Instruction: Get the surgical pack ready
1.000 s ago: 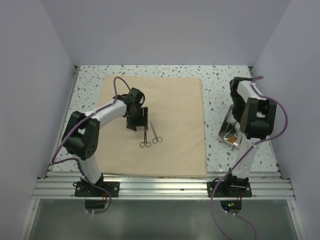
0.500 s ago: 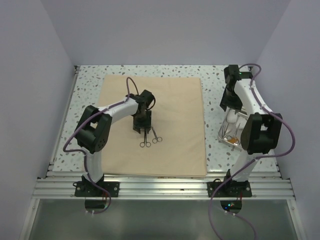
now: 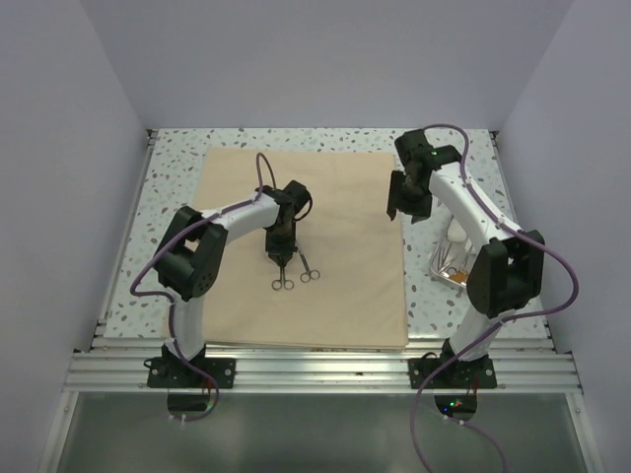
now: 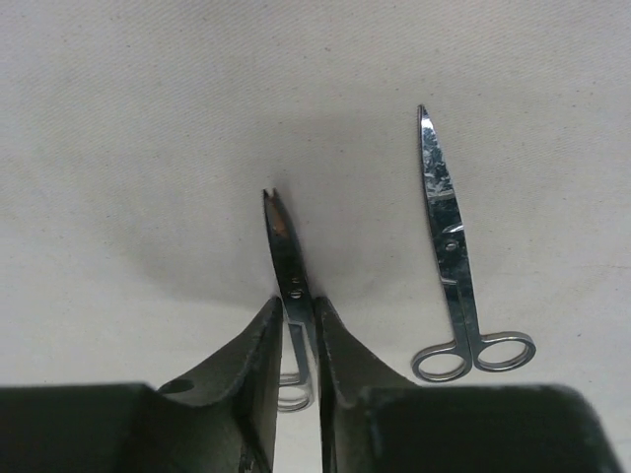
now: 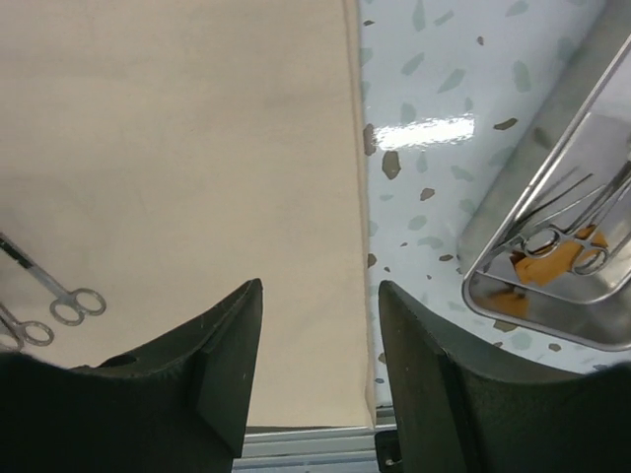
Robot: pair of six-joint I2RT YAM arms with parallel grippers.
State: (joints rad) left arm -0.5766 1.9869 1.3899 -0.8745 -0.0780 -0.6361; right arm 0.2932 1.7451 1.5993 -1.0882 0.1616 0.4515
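The surgical pack [image 3: 345,266] is a large tan fabric sheet spread flat on the table, also filling the left wrist view [image 4: 148,118]. Silver forceps [image 4: 282,241] and silver scissors [image 4: 446,232] lie side by side on it. My left gripper [image 4: 296,302] is down at the sheet, its fingers pressed against both sides of the forceps' shank, with the ring handles between them. In the top view the left gripper [image 3: 281,254] sits just above the two instruments. My right gripper [image 5: 320,296] hangs open over the sheet's right edge [image 5: 357,197], holding nothing.
A shiny steel tray [image 5: 493,258] with more instruments inside rests on the speckled table [image 5: 424,89] right of the sheet; it is also in the top view [image 3: 441,264]. The metal rail [image 3: 315,370] runs along the near edge. Walls close in both sides.
My left gripper dropped onto the forceps and closed on its shank. My right arm swung left from the tray to the sheet's right edge and opened its jaws wider.
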